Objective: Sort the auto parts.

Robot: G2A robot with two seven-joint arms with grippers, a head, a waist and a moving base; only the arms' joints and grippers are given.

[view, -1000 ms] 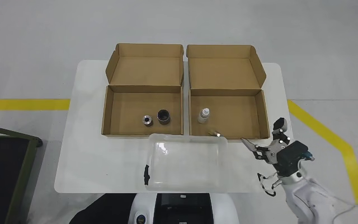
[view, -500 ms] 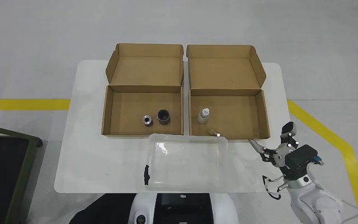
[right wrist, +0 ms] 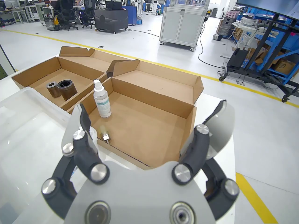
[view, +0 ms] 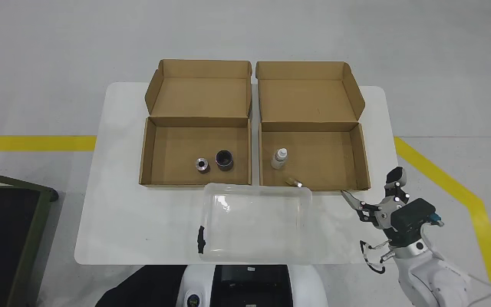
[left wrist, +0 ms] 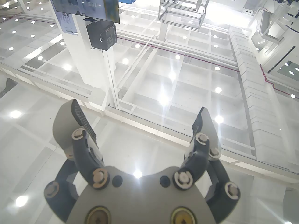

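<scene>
our right claw (right wrist: pixel 151 108) hangs open and empty beside the right box (right wrist: pixel 190 127), whose wall we could clip and shove reaching in.

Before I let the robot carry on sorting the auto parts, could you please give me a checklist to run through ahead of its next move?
1. Right gripper open and empty: ok.
2. Left gripper open and empty: ok, though it faces the ceiling.
3. Left box and right box open, lids folded back: ok.
4. Spray bottle upright in the right box, apart from the brass fitting: ok.
5. Parts left in the clear tray: cannot tell; a small dark item sits at its edge.
</scene>
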